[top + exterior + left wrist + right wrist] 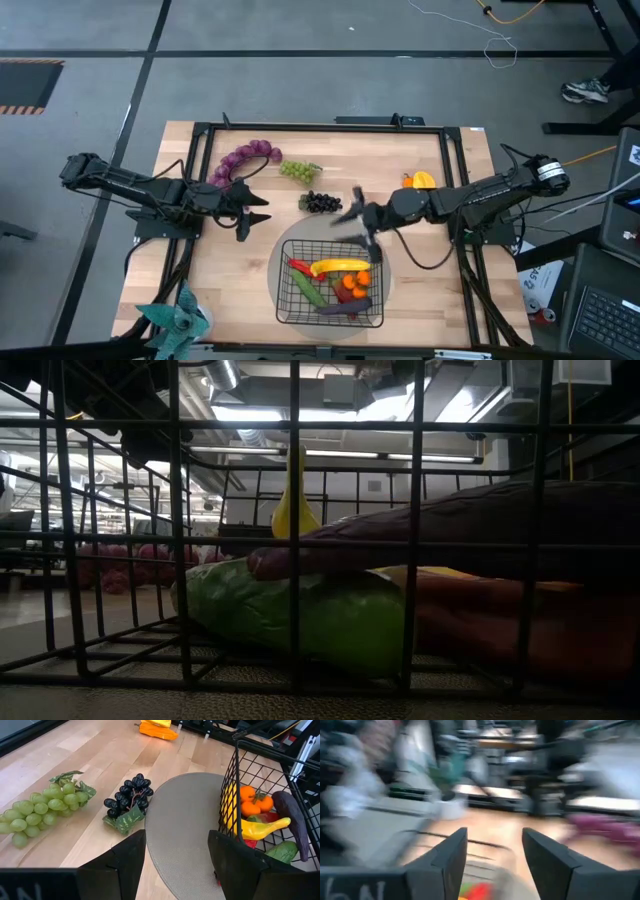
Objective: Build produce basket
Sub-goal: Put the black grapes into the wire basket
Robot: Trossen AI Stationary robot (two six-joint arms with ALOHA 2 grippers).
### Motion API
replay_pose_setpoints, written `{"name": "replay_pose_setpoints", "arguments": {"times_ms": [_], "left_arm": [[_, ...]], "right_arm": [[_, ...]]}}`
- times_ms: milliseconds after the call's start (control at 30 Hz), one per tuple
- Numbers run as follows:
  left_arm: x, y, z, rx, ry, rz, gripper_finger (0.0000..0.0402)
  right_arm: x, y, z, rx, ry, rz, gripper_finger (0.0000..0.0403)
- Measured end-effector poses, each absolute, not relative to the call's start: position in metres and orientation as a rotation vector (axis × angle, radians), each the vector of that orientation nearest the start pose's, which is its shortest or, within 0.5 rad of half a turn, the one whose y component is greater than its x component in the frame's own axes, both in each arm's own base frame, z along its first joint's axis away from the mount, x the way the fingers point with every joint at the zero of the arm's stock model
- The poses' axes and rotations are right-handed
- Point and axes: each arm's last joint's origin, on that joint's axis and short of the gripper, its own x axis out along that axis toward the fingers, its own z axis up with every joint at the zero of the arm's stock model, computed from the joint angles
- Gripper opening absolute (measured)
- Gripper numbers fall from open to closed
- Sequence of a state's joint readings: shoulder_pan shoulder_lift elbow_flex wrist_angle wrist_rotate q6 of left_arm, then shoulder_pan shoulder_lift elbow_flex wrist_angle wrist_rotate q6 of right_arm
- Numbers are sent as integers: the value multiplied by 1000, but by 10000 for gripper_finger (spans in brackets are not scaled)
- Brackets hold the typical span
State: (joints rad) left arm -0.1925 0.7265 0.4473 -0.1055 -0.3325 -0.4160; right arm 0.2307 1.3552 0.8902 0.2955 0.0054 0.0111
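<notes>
Hovering just above the upper rim of the basket (331,288) at lower centre of the high view, the right gripper (358,225) has its fingers parted and holds nothing. Left of centre, the left gripper (248,211) waits with fingers spread wide, also empty. Bare wood lies between them. Three grape bunches sit outside: purple (246,160), green (299,170), dark (321,202), plus one orange pepper (419,180). Inside lie one banana (340,266), chili (300,266), cucumber (309,291), eggplant (345,309) and three tangerines (353,283)

Seen through the basket (294,510) mesh, a dark eggplant (470,525) lies across a green cucumber (300,610), banana (295,505) behind.
</notes>
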Motion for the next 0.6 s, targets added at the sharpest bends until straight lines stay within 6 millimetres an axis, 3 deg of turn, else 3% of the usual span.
{"name": "replay_pose_setpoints", "arguments": {"times_ms": [167,333,600], "left_arm": [[162,-22,233,-311,336,213,210],[162,-22,233,-310,336,213,210],[162,-22,233,-311,335,213,210]], "right_arm": [[298,58,290,-83,160,-109,193],[303,34,284,22,196,-171,193],[327,-18,232,230,473,-207,193]]}}
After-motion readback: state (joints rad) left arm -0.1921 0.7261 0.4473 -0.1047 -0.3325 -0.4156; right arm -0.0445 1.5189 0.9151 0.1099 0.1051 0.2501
